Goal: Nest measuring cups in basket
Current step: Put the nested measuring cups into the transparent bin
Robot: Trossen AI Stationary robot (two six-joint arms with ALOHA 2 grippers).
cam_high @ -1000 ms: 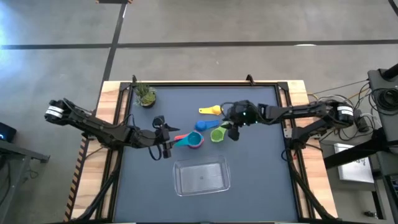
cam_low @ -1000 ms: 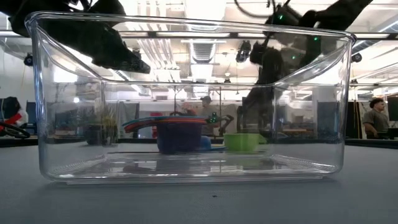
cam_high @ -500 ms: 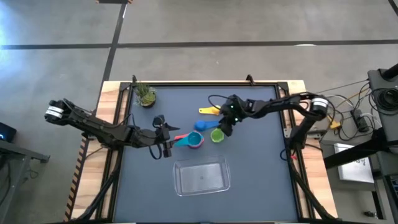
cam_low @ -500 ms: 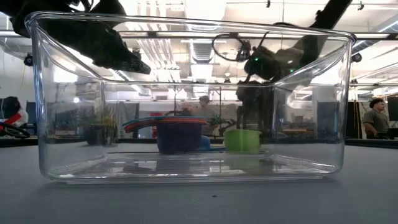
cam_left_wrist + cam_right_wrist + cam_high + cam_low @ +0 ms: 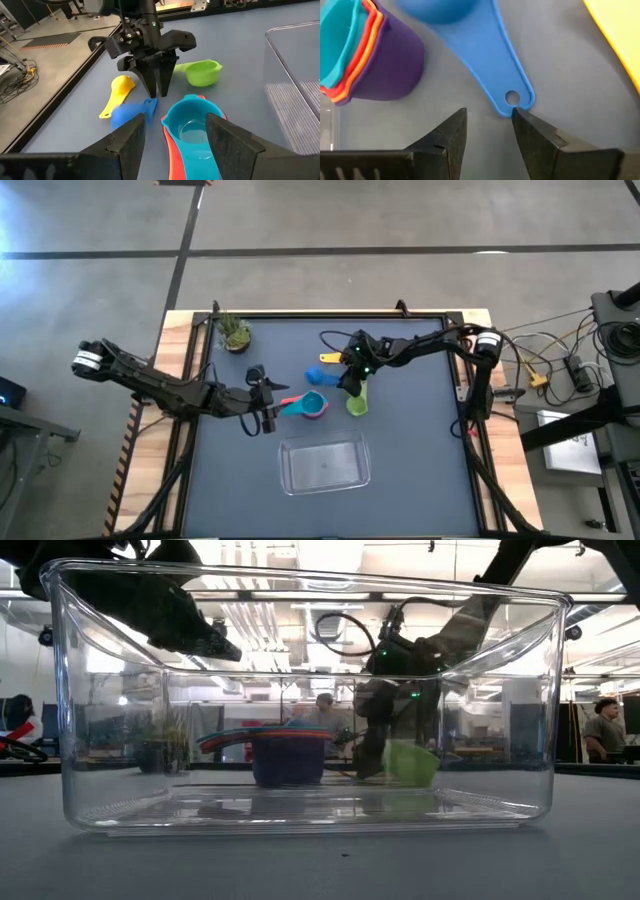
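- Step in hand: the right claw point(image 5: 350, 376), centre of the high view, stands released over the blue cup point(image 5: 470, 45), one tip against the handle end, the gap to its side. Nothing is grasped.
- Next move: judged to call for clenching on that handle.
- The left claw point(image 5: 262, 402), left of centre, is released and empty.
- Count: one nested stack point(image 5: 312, 405) showing teal, orange, red and purple; loose cups: one blue, one yellow cup point(image 5: 119, 92), one green cup point(image 5: 357, 400).
- One basket point(image 5: 325, 463), lower centre on the counter point(image 5: 420, 440), empty.
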